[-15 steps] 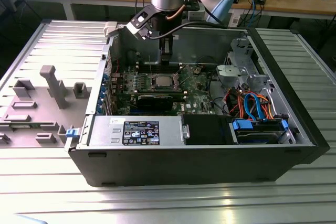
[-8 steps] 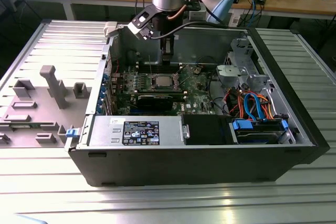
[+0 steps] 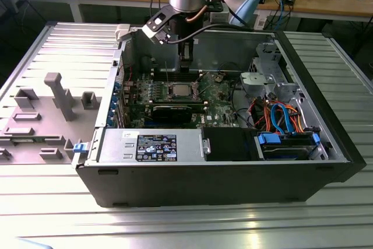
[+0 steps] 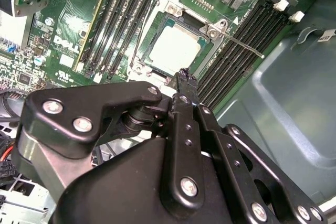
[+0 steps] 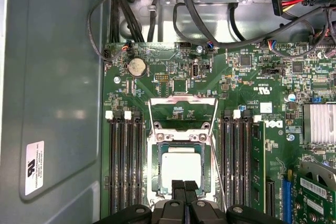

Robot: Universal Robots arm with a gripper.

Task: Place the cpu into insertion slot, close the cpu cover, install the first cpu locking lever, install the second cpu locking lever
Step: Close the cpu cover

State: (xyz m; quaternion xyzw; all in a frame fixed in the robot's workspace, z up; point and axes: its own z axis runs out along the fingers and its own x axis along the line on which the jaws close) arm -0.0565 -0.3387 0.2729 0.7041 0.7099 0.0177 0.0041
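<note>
**Cover up, levers not latched, fingers shut at the socket edge**

Exterior view, from its left to its right: grey fixture plate (image 3: 55,100), open computer case (image 3: 175,170), then drive cage (image 3: 265,83) with blue and orange cables.

The gripper (image 3: 185,65) hangs over the green board (image 3: 218,94). In both wrist views its fingers (image 5: 178,187) are pressed together and hold nothing.

The chip (image 5: 181,167) lies flat in the socket (image 5: 157,126). The cover (image 5: 180,136) stands raised on its hinge, leaving the silver top uncovered. The fingertips hover just beside the chip's near edge, on the side away from the raised cover. I cannot tell if they touch.

Both levers (image 5: 217,156) stand free; one rod sticks out over the memory slots (image 4: 241,30).

Judgement: the step in hand is seating the cover. Press on the frame only, over and down on its hinge, clear of the chip's top, and keep off the loose rods.
</note>
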